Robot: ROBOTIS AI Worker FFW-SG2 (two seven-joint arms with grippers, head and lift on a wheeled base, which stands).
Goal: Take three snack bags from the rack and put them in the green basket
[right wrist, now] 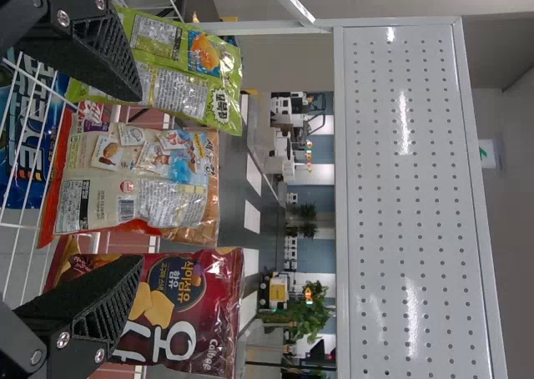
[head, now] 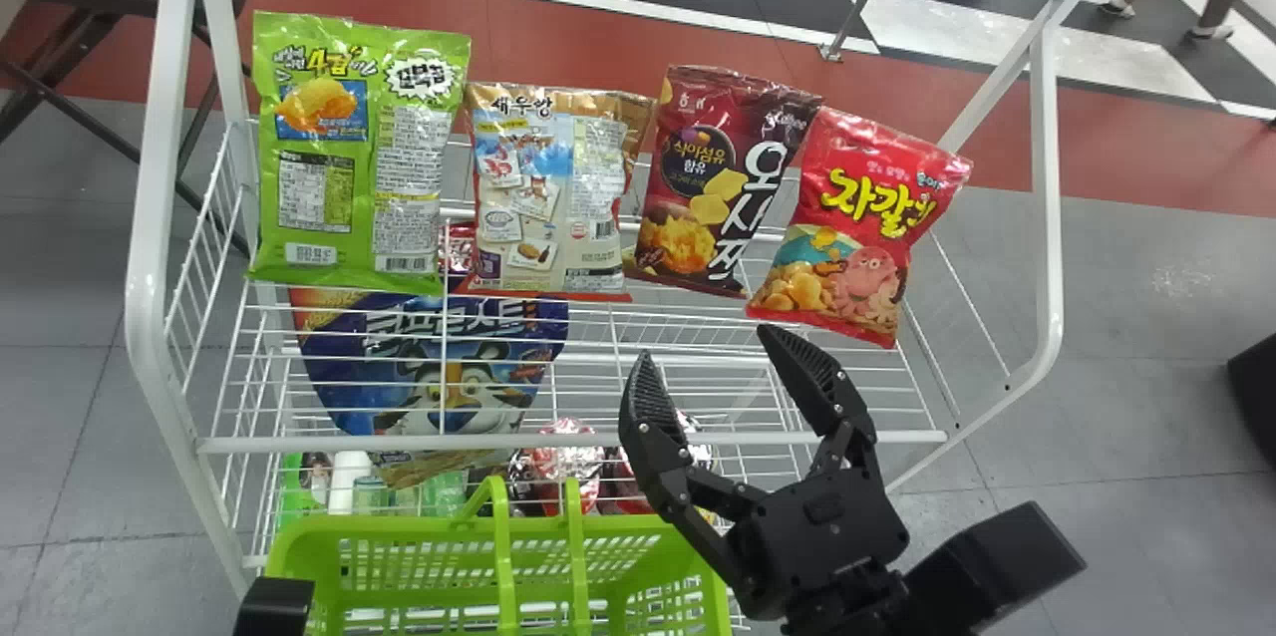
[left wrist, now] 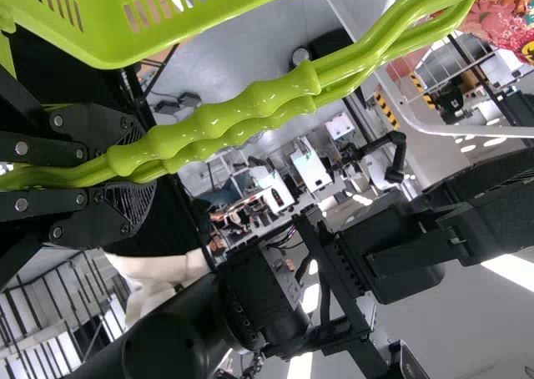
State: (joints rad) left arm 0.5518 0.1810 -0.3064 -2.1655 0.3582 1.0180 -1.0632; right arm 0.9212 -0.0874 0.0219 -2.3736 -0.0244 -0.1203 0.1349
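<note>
White rack holds snack bags bearing printed labels.

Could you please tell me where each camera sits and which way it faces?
Head view: on the robot's head, facing forward and down at the rack and green basket; right gripper and part of the left arm show.
Left wrist view: on the left wrist, looking along the basket handles into the room; left gripper shows.
Right wrist view: on the right wrist, looking across snack bags; right gripper shows.
Head and right wrist views share the green snack bag.
</note>
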